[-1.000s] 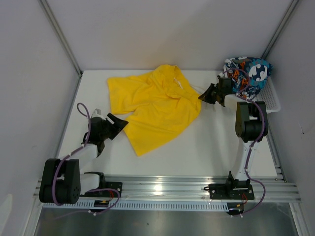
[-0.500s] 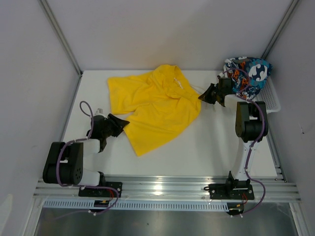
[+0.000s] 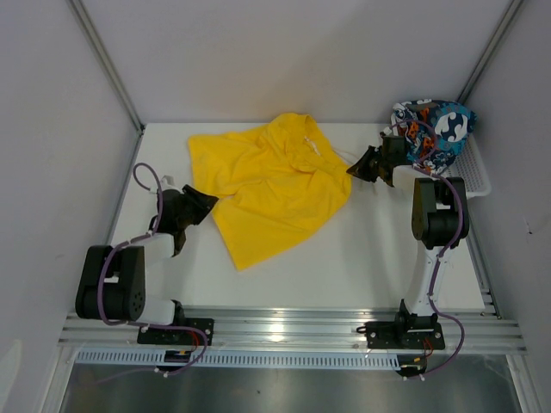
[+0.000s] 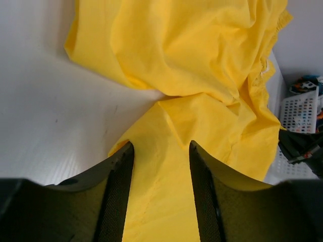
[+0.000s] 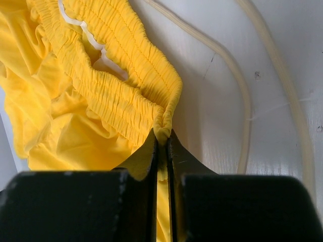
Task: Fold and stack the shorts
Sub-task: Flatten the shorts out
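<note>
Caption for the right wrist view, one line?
Right gripper shut on the yellow shorts at the gathered waistband, over the white table.

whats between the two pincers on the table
The yellow shorts lie spread across that stretch, the left pincer at a leg hem and the right pincer pinching the waistband; the top view shows it.

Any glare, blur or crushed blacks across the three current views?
Top external: sharp overall, even diffuse light, one bright glare patch on the silver metal rail at the near edge. Left wrist: bright yellow cloth shorts crisp, left tool dark and slightly soft near the lens. Right wrist: elastic waistband crisp, right tool underexposed, almost featureless black.
</note>
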`<state>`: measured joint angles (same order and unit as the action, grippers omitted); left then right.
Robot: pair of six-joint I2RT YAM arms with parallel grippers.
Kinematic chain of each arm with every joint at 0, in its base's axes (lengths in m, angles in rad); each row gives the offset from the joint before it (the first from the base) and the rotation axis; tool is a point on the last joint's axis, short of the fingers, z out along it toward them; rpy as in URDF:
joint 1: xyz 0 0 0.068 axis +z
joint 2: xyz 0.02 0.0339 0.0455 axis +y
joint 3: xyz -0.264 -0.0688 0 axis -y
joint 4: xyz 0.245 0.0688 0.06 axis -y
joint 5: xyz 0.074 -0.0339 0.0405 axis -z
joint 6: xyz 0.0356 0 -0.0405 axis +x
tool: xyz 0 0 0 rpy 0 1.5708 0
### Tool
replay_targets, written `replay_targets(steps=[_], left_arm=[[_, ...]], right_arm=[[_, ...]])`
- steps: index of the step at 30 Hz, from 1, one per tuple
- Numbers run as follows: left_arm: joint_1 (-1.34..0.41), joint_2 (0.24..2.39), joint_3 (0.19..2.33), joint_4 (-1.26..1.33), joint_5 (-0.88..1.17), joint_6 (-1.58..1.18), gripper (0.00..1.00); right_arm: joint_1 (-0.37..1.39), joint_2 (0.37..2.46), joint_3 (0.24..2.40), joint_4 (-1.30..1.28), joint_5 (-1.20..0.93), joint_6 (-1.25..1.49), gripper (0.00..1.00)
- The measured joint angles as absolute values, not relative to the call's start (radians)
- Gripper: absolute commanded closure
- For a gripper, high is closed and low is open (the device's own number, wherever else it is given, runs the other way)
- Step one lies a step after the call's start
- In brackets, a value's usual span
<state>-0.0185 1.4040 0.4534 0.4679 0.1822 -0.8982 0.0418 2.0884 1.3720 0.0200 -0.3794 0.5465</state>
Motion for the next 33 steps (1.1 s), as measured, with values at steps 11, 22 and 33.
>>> replay_targets(steps=[11,22,33], left_arm=[[-0.014,1.539,0.514,0.514,0.192,-0.855,1.00],[-0.012,1.406,0.554,0.439,0.157,-0.739,1.00],[-0.012,1.224,0.562,0.342,-0.067,-0.624,1.00]], right_arm=[[0.038,2.088,1.372,0.020,-0.386,0.547,1.00],[0.030,2.088,1.372,0.022,-0.395,0.551,1.00],[0.030,2.088,1.369,0.028,-0.404,0.566,1.00]])
